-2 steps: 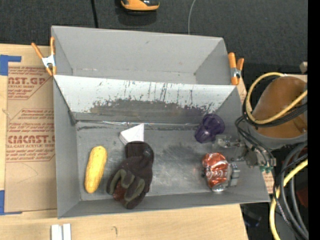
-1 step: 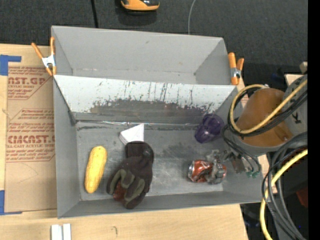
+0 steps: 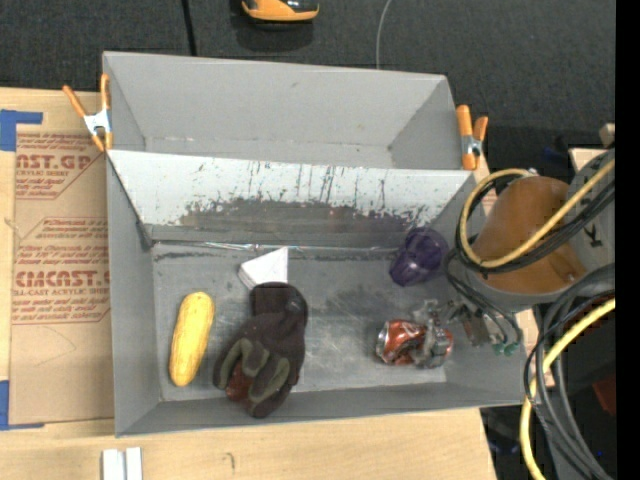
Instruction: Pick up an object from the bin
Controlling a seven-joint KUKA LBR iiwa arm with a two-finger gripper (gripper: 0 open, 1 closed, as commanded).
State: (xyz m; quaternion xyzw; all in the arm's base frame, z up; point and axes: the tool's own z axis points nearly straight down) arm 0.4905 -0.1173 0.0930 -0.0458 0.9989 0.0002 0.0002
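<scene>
My gripper [image 3: 468, 326] is low at the bin's right wall, near the front right corner. Its metal end reaches left against a crushed red and silver can [image 3: 403, 343] lying on the floor there. Whether the can is gripped I cannot tell. A purple cup [image 3: 417, 255] lies on its side just behind the gripper, close to the right wall.
A dark brown glove [image 3: 268, 349] lies in the front middle, with a white wedge-shaped piece [image 3: 268, 267] behind it. A yellow banana-shaped thing [image 3: 191, 337] lies at the front left. The arm's orange cover and yellow cables hang over the bin's right rim.
</scene>
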